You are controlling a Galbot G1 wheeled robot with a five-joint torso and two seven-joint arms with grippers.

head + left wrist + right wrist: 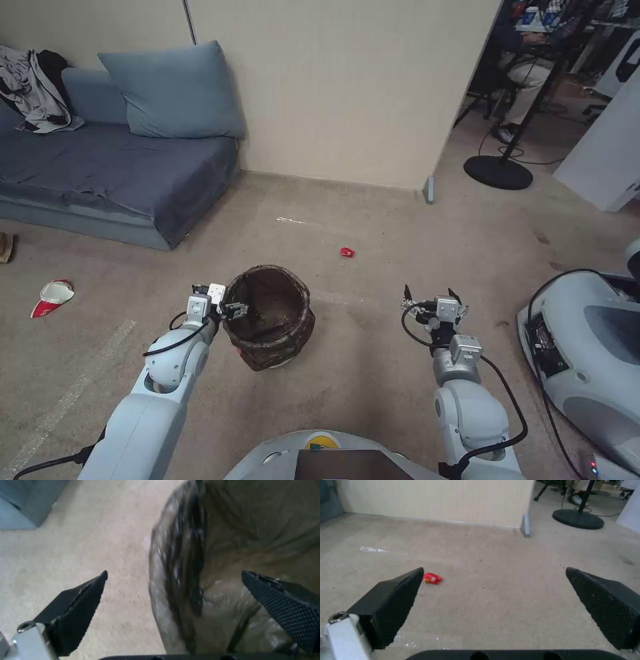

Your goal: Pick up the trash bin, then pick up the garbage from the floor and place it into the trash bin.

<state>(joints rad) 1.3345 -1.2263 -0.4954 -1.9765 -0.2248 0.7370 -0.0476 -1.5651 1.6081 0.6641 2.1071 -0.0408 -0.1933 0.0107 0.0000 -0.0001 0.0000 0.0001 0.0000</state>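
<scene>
Two robot arms reach forward over a beige carpet floor (373,347) in a room corner. At the centre of the head view stands the trash bin (270,327), a small round bucket lined with a crinkled dark brown bag folded over its rim. The left gripper (230,308) sits at the bin's 9 o'clock rim. In the left wrist view its jaws are spread wide, one finger (75,612) outside over the carpet and the other over the bag-lined inside, with the rim between them and not yet clamped. The right gripper (430,298) hangs over bare carpet at the bin's 3 o'clock, well apart from it, jaws spread and holding nothing.

Two pieces of garbage lie on the floor. A small red wrapper (347,252) rests at about 1 o'clock from the bin, nearer the cream wall (333,80). A crushed red-and-white paper cup (52,297) lies at the bin's 9 o'clock, well apart, just in front of a blue-grey sofa (120,167).
</scene>
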